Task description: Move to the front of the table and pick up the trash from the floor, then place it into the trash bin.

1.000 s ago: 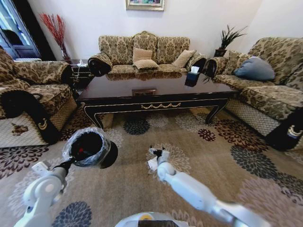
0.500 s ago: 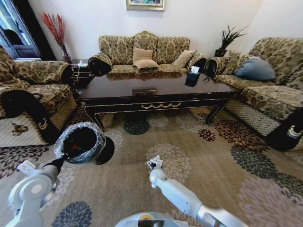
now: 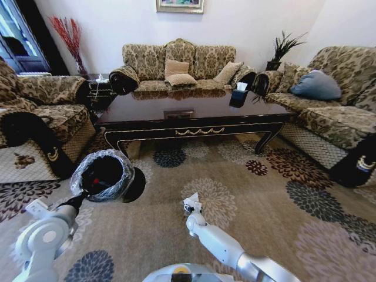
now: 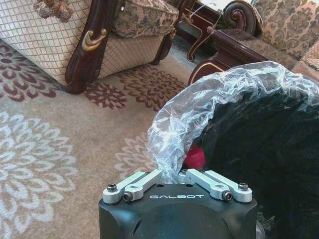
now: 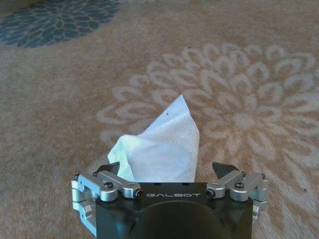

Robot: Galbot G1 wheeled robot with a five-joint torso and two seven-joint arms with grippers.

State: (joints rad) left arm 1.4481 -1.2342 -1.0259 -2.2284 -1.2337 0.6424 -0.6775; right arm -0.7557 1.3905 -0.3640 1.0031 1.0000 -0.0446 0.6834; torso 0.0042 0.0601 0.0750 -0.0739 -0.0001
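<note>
The left gripper (image 4: 172, 174) is pressed together on the crinkly plastic liner at the rim of the trash bin (image 3: 104, 175), holding the bin up off the floor (image 3: 276, 205) and tilted so its mouth faces the head camera. In the left wrist view the fingertips are buried in the folded liner (image 4: 209, 107), so the exact point of the pinch is hidden. A small red piece (image 4: 195, 157) lies just inside the rim; most of the bin's dark inside cannot be made out, and its far side is cut off by the picture's edge.

The right gripper (image 5: 167, 167) hangs low over a cream flower medallion of the carpet, near the floor's middle in front of the table (image 3: 194, 111). A crumpled white tissue (image 5: 159, 147) sits between its jaws. The dark finger pads stand well apart at either side of the tissue, and the gripper body hides its lower part, so I cannot tell whether the tissue is pinched or only resting there. In the head view the tissue (image 3: 191, 202) shows as a small white tuft at the arm's tip, well apart from the bin.

The long dark table stands beyond both arms, its far left corner in plain view and reflections on the glossy top.
</note>
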